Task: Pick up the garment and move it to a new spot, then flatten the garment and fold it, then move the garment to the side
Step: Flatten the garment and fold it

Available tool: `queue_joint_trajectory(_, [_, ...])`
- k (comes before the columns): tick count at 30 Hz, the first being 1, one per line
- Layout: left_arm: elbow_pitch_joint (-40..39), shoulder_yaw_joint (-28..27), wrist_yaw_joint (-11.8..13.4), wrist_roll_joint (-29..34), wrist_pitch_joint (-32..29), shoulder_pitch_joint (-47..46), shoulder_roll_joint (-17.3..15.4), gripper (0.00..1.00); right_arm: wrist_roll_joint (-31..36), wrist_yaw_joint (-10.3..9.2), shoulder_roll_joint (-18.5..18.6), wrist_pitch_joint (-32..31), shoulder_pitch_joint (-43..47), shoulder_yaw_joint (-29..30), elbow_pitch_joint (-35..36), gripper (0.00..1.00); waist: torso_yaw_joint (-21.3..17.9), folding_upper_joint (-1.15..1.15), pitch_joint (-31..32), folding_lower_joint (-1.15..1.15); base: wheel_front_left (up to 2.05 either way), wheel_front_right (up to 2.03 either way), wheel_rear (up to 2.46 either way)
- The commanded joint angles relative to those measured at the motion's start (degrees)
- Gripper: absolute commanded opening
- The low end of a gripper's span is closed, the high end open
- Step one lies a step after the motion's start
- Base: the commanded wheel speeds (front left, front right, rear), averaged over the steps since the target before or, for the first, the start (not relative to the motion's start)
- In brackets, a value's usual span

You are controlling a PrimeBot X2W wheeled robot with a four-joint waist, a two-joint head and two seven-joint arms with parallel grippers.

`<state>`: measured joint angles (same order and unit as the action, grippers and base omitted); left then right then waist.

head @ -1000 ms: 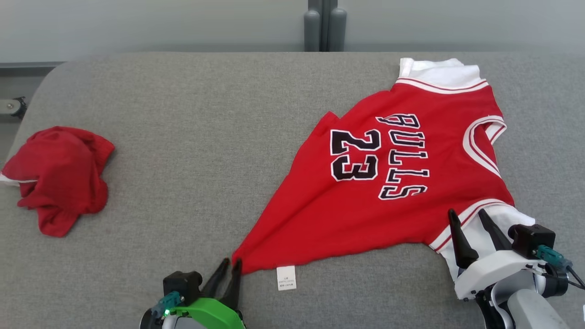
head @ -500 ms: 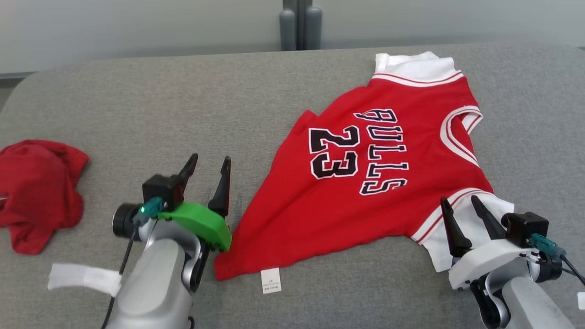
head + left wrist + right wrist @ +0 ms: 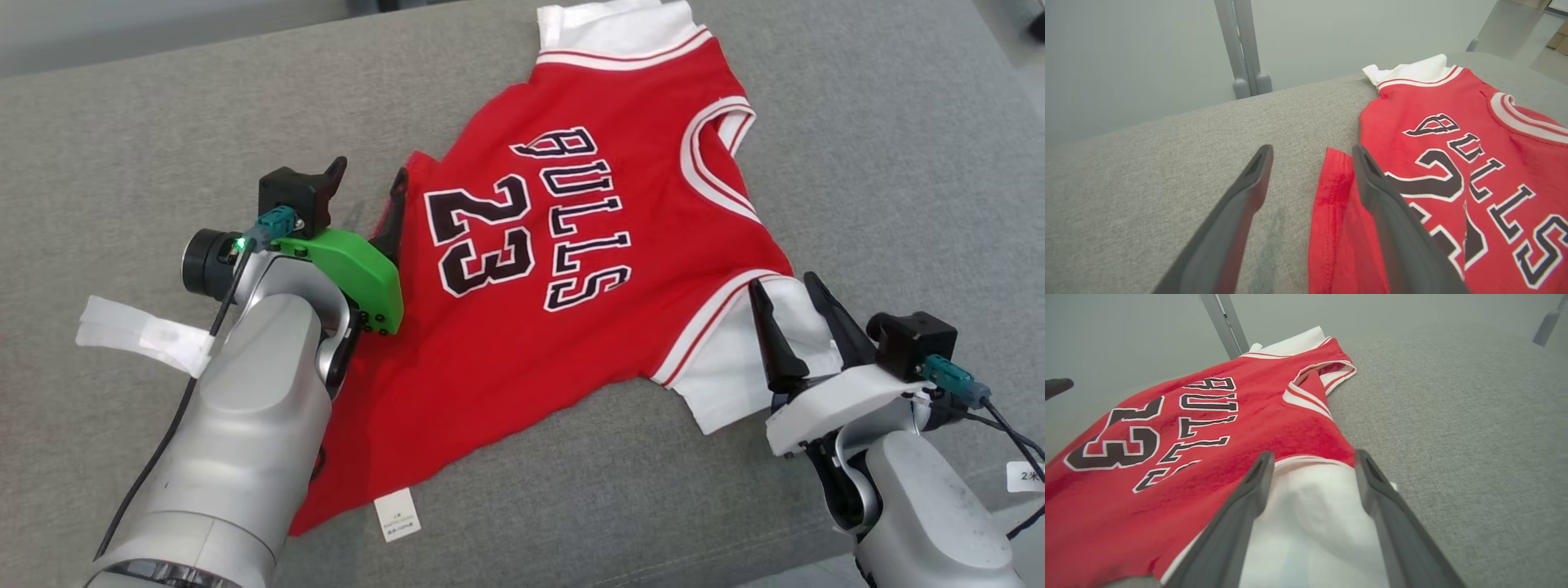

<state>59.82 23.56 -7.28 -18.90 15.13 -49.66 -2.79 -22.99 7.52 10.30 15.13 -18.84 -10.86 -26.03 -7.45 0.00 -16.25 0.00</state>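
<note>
Well, jersey on grey cushion.

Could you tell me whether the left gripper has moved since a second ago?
Yes. Against the jersey, the left gripper has gone from the hem corner by the white label forward to the edge beside the 23, jaws open.

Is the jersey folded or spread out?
Spread out: the jersey lies on the grey surface with its number and lettering fully showing; only a narrow edge by the left gripper is turned over.
</note>
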Motion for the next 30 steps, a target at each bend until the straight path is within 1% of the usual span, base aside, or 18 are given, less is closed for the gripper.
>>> queue_joint_trajectory(1, [1.4,0.7,-0.1,-1.4,0.0,-1.7,-0.3,1.0,-0.1,-0.06,-0.4,0.0,-1.0,-0.4,0.5,1.0,-5.0,0.0,-4.7,0.0,0.0,0.0,0.0])
queue_joint_trajectory(6, [4.9,1.6,-0.1,-3.8,0.0,-4.2,-0.3,1.0,-0.1,-0.06,-1.2,0.0,-2.0,-1.0,1.3,1.0,-6.9,0.0,-6.2,0.0,0.0,0.0,0.0])
queue_joint_trajectory(10, [6.7,0.8,1.7,-4.2,0.0,-5.2,-0.3,1.0,0.5,-0.06,-1.5,0.0,-1.9,-0.4,2.1,1.0,-7.6,0.0,-6.7,0.0,0.0,0.0,0.0])
queue_joint_trajectory(14, [6.3,-0.5,3.1,-4.5,0.0,-5.5,-0.8,1.0,0.8,-0.06,-1.1,0.0,-1.4,0.5,2.8,1.0,-7.6,0.0,-6.9,0.0,0.0,0.0,0.0])
queue_joint_trajectory(19, [5.5,-1.6,3.0,-4.5,0.0,-5.1,-0.9,1.0,0.7,-0.06,-0.7,0.0,-1.0,1.5,2.9,1.0,-6.9,0.0,-6.7,0.0,0.0,0.0,0.0])
queue_joint_trajectory(20, [5.4,-1.8,2.9,-4.5,0.0,-4.9,-0.9,0.89,0.7,-0.06,-0.7,0.0,-0.9,1.7,2.8,1.0,-6.8,0.0,-6.6,0.0,0.0,0.0,0.0])
queue_joint_trajectory(21, [5.4,-1.8,2.9,-4.5,0.0,-4.9,-0.9,0.89,0.7,-0.06,-0.7,0.0,-0.9,1.7,2.8,1.0,-6.8,0.0,-6.6,0.0,0.0,0.0,0.0])
queue_joint_trajectory(23, [5.3,-2.3,2.9,-4.7,0.0,-4.5,-0.8,0.5,0.8,-0.07,-0.7,0.0,-0.8,2.0,2.8,1.0,-6.5,0.0,-6.5,0.0,0.0,0.0,0.0])
queue_joint_trajectory(24, [5.2,-2.4,2.8,-4.7,0.0,-4.3,-0.8,0.48,0.9,-0.06,-0.7,0.0,-0.8,2.2,2.7,1.0,-6.4,0.0,-6.4,0.0,0.0,0.0,0.0])
queue_joint_trajectory(25, [5.5,-2.5,2.7,-4.7,0.0,-4.1,-0.8,0.49,0.9,-0.07,-0.7,0.0,-0.8,2.3,2.7,1.0,-6.2,0.0,-6.4,0.0,0.0,0.0,0.0])
queue_joint_trajectory(26, [6.0,-2.5,2.6,-4.8,0.0,-3.9,-0.8,0.53,1.0,-0.06,-0.7,0.0,-0.7,2.3,2.6,1.0,-6.1,0.0,-6.3,0.0,0.0,0.0,0.0])
queue_joint_trajectory(27, [6.3,-2.3,2.6,-4.5,0.0,-3.9,-0.7,0.62,1.0,-0.06,-0.8,0.0,-0.6,2.3,2.6,1.0,-6.0,0.0,-6.2,0.0,0.0,0.0,0.0])
queue_joint_trajectory(28, [6.5,-2.2,2.4,-4.3,0.0,-4.0,-0.7,0.67,1.0,-0.06,-0.8,0.0,-0.7,2.2,2.5,1.0,-6.0,0.0,-6.2,0.0,0.0,0.0,0.0])
queue_joint_trajectory(30, [7.2,-2.0,2.1,-4.2,0.0,-4.1,-0.6,0.7,1.0,-0.06,-0.9,0.0,-0.8,2.0,2.4,1.0,-5.9,0.0,-6.1,0.0,0.0,0.0,0.0])
